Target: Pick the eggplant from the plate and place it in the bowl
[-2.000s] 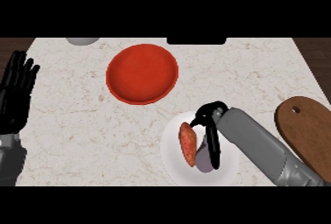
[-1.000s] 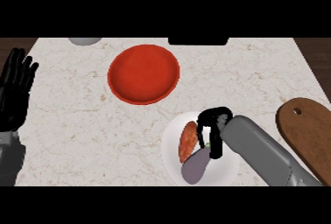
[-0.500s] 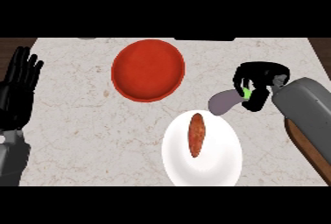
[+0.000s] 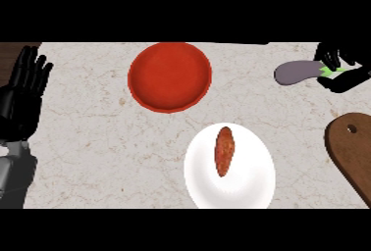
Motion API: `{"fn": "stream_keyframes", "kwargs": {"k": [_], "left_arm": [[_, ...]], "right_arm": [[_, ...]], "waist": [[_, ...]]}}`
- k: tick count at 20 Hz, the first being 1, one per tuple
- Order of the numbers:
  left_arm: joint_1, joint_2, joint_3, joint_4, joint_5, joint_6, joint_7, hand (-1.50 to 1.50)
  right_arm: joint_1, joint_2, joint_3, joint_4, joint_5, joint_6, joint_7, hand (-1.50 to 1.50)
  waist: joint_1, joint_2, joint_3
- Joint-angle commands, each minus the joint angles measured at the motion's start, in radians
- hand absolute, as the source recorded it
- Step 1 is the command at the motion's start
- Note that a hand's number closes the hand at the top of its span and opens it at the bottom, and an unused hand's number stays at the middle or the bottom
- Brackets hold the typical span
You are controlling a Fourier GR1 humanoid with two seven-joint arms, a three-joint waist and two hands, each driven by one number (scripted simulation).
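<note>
Right hand (image 4: 342, 55) at two o'clock, fingers curled round the eggplant (image 4: 296, 73); left hand (image 4: 22, 98) open at nine; bowl (image 4: 170, 76) at twelve.

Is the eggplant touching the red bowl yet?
Apart. The head view shows counter between the eggplant, held by the right hand, and the bowl.

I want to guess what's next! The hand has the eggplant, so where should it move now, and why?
Probably sideways to the left, toward the red bowl. The right hand holds the eggplant at the view's far right, already off the plate, and the red bowl lies to its left.
</note>
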Motion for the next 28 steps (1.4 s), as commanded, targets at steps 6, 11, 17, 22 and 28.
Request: {"fn": "stream_keyframes", "kwargs": {"k": [6, 11, 17, 22, 28], "left_arm": [[0.007, -0.023, -0.028, 0.011, -0.026, 0.003, -0.020, 0.00], [-0.012, -0.007, 0.001, 0.063, -0.013, -0.018, -0.037, 0.00], [-0.009, -0.015, -0.016, 0.016, -0.025, -0.003, 0.013, 0.00], [-0.012, 0.004, 0.022, 0.068, -0.007, -0.034, -0.017, 0.00], [-0.002, -0.014, 0.021, 0.049, -0.030, -0.003, -0.008, 0.00]], "right_arm": [[-0.142, -0.024, -0.162, 0.246, -0.066, -0.095, -0.461, 1.50], [-0.263, 0.075, -0.237, 0.360, -0.150, 0.014, -0.520, 1.50], [-0.451, 0.155, -0.244, 0.465, -0.147, 0.174, -0.485, 1.50], [-0.568, 0.306, -0.258, 0.502, -0.144, 0.171, -0.333, 1.50], [-0.595, 0.409, -0.228, 0.532, -0.086, 0.179, -0.318, 1.50]], "waist": [[0.020, -0.010, -0.006], [0.000, -0.017, -0.010], [0.000, -0.024, -0.011], [-0.021, -0.028, -0.012], [-0.032, -0.032, -0.011]]}}
